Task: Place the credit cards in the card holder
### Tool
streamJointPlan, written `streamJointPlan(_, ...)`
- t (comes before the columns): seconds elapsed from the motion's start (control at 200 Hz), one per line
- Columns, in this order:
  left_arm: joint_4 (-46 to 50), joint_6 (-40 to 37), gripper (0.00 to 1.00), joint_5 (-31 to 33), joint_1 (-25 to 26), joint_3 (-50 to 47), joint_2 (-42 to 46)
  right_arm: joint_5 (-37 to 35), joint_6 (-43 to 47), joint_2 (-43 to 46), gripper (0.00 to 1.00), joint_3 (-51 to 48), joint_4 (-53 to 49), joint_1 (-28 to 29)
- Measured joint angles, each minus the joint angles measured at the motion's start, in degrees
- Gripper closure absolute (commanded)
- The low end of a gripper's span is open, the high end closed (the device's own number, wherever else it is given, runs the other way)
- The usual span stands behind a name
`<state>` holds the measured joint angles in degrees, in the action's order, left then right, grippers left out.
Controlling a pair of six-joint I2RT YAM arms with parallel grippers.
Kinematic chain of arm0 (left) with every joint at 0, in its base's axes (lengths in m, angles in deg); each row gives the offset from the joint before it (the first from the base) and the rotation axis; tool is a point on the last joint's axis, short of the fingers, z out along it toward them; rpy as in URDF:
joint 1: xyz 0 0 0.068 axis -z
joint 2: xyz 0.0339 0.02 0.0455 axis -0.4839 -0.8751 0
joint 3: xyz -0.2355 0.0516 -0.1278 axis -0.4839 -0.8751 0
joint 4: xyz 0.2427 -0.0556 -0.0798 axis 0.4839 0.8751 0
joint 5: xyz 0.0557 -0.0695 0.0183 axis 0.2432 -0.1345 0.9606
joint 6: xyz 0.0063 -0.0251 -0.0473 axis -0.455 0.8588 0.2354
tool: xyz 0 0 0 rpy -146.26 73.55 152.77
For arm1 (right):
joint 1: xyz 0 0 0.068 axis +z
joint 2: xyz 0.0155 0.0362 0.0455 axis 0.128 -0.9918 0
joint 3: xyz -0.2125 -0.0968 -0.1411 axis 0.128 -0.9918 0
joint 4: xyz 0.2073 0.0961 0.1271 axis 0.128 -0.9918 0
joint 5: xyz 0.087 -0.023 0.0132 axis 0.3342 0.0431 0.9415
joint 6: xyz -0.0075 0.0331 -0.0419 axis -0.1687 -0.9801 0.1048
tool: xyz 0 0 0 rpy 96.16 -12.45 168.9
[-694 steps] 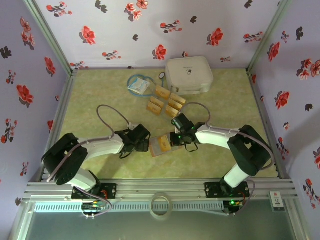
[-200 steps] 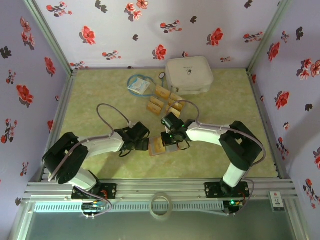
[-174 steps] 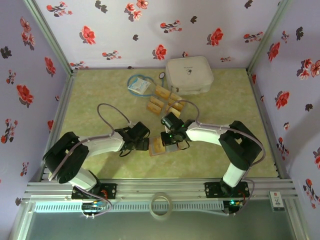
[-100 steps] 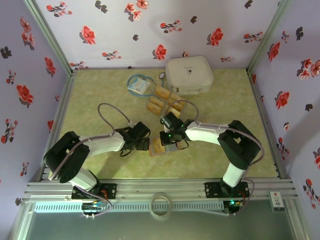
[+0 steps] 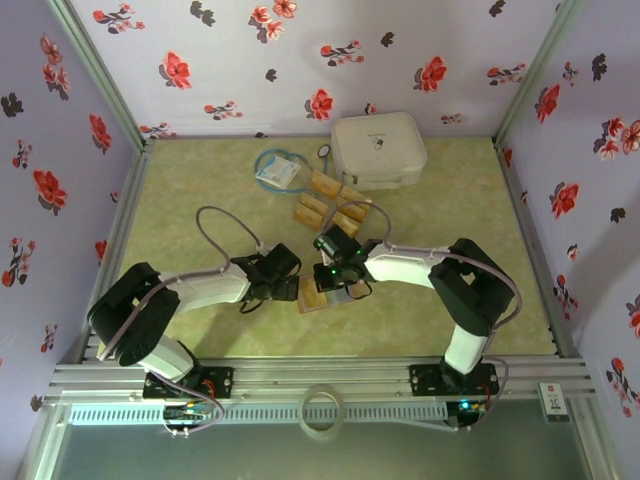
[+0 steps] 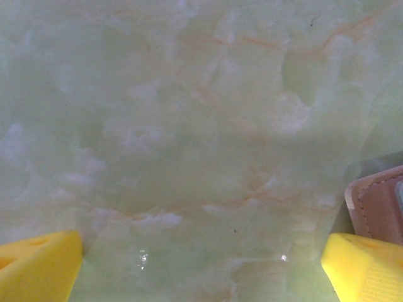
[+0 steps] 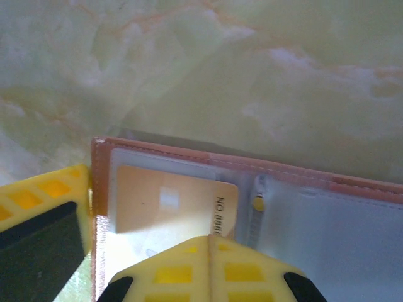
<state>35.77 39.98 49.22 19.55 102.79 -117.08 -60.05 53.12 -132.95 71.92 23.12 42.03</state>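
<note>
Card holder [image 7: 327, 220]: one. Credit cards: one [image 7: 170, 201] inside the holder's clear pocket; about six loose [image 5: 312, 203] on the worktop [image 5: 200, 200], count uncertain where the right arm [image 5: 420, 265] overlaps them. White case [image 5: 378, 150]: one. Blue-white packet [image 5: 277, 172]: one.

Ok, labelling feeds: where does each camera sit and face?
Top external: above, behind the bases, looking down at the table; left arm and right arm show.
Left wrist: faces down at the table; left claw's yellow tips show.
Right wrist: looks down onto the open card holder; right claw shows.
All share the card holder.
</note>
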Motion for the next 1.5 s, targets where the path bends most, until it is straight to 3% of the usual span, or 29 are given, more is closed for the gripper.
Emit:
streamJointPlan(0.22, 0.0, 0.0, 0.00, 0.0, 0.0, 0.0, 0.0, 0.4, 0.0, 0.6, 1.00, 0.4, -0.2, 0.5)
streamJointPlan(0.54, -0.2, 0.2, 0.00, -0.7, 0.1, -0.4, 1.5, -2.2, 0.0, 8.1, 1.00, -0.8, -1.4, 0.4)
streamJointPlan(0.78, 0.0, 1.2, 0.00, -0.8, 0.3, -2.5, 5.0, -2.4, 0.0, 8.1, 1.00, -4.3, -1.4, 0.4)
streamJointPlan(1.5, 0.0, 1.3, 0.00, -0.6, 0.7, -3.1, 3.7, -0.9, -1.5, 4.8, 1.00, -5.6, 1.4, 0.5)
